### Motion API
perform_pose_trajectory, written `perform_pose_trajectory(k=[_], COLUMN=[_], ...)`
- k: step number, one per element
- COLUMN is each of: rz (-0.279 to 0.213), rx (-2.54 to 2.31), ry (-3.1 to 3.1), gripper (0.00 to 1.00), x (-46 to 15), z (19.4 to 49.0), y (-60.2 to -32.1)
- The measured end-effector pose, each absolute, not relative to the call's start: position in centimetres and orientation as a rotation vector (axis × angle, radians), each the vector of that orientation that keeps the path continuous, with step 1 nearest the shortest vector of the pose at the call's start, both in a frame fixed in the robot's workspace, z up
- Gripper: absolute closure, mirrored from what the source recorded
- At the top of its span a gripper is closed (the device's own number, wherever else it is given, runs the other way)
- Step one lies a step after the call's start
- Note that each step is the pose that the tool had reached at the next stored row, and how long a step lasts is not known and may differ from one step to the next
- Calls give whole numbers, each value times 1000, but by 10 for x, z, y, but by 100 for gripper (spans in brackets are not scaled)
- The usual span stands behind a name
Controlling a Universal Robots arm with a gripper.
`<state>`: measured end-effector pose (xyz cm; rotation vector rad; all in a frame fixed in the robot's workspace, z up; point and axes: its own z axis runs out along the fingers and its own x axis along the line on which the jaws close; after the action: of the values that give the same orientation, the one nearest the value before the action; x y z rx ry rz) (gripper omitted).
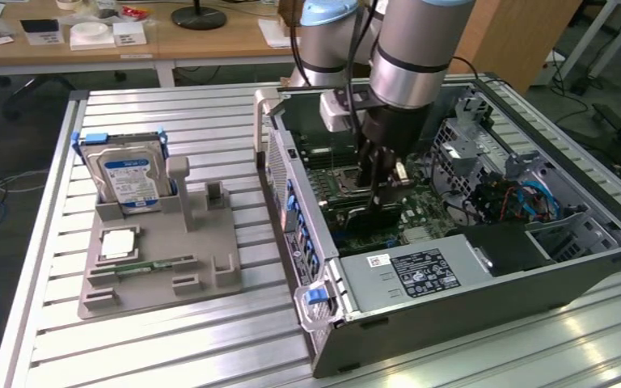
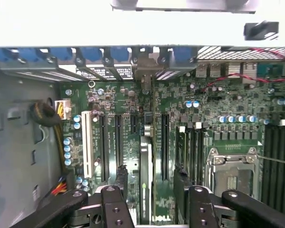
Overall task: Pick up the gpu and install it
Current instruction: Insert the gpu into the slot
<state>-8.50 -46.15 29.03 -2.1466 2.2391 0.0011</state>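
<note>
The gpu (image 2: 146, 156) stands edge-on in a motherboard slot inside the open computer case (image 1: 300, 202), its metal end bracket (image 2: 145, 71) against the case's rear slot wall. My gripper (image 2: 151, 178) hovers just above it, open, with one black finger (image 2: 118, 204) on each side of the card and a gap between each and the card. In the exterior view the gripper (image 1: 381, 190) reaches down into the case, and the gpu (image 1: 373, 222) is a dark card right under it.
A grey fixture (image 1: 159, 250) on the exterior view's left holds a blue-labelled hard drive (image 1: 127, 174) and a green memory stick (image 1: 143, 265). In the case are the power supply (image 1: 419, 271), the CPU socket (image 2: 230, 175), empty slots (image 2: 104, 147) and cables (image 1: 526, 202).
</note>
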Motion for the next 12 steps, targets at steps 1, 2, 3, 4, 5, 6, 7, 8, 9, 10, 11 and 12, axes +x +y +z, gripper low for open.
perform_pose_trajectory(k=[1, 2, 3, 4, 5, 6, 7, 8, 9, 10, 11, 12], rz=[1, 1, 1, 1, 0, 0, 0, 0, 0, -1, -1, -2], rx=[-2147, -2147, -2147, -2147, -2147, -2147, -2147, -2147, -2147, -2147, -2148, -2148], ry=[2239, 2239, 2239, 2239, 2239, 2239, 2240, 2240, 2240, 2240, 2240, 2240], gripper=[49, 49, 49, 49, 49, 49, 49, 49, 49, 49, 49, 49], x=[-85, -85, -85, -85, -85, -85, -85, -85, -85, -85, -85, -85], z=[293, 296, 299, 301, 303, 305, 307, 310, 312, 315, 317, 320], y=[-461, -461, -461, -461, -461, -461, -461, -461, -461, -461, -461, -461])
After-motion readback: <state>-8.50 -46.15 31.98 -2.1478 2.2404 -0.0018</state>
